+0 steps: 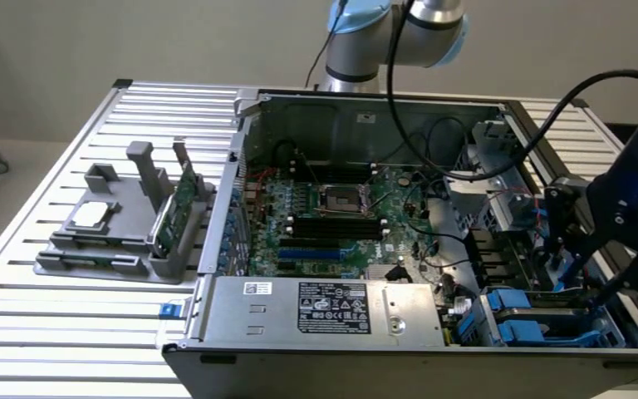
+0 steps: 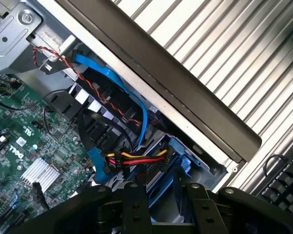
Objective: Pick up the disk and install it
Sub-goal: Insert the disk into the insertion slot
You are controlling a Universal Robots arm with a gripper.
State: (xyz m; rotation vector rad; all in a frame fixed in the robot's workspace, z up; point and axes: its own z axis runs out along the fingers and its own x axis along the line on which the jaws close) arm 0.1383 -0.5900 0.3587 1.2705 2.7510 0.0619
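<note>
1. Tool [image 1: 571, 276] [image 2: 162, 186]: black, on the arm's end, lowered into the drive bay at one corner of the open computer case [image 1: 408, 366]. I cannot tell whether it is spread or pinching anything.
2. Disk [image 2: 180, 156]: its blue frame sits right at the tool's tip, inside the bay and close to the case's side wall. The metal face is hidden.
3. Wire bundle [image 2: 136, 158]: yellow, red and black, bound with black ties, crossing just ahead of the tool in front of the blue frame.
4. Blue flat cable [image 2: 139, 105]: curves along the case wall, a little beyond the bundle.
5. Twisted wire [image 2: 83, 78]: red and black, running beside the blue cable, farther from the tool.
6. Circuit board [image 1: 331, 216]: green, on the case floor, off to the tool's side. It carries a finned silver heat sink [image 2: 39, 173].
7. Power box [image 1: 319, 307]: grey with a white label, along the case edge, away from the tool.
8. Holder [image 1: 109, 249]: grey, outside the case and well apart from the tool. It carries a small silver chip [image 1: 92, 214] and an upright green card [image 1: 175, 212].
9. Desk [image 1: 31, 332]: ribbed metal, under the case and holder.
10. Keyboard [image 2: 283, 183]: black, past the desk's edge.
</note>
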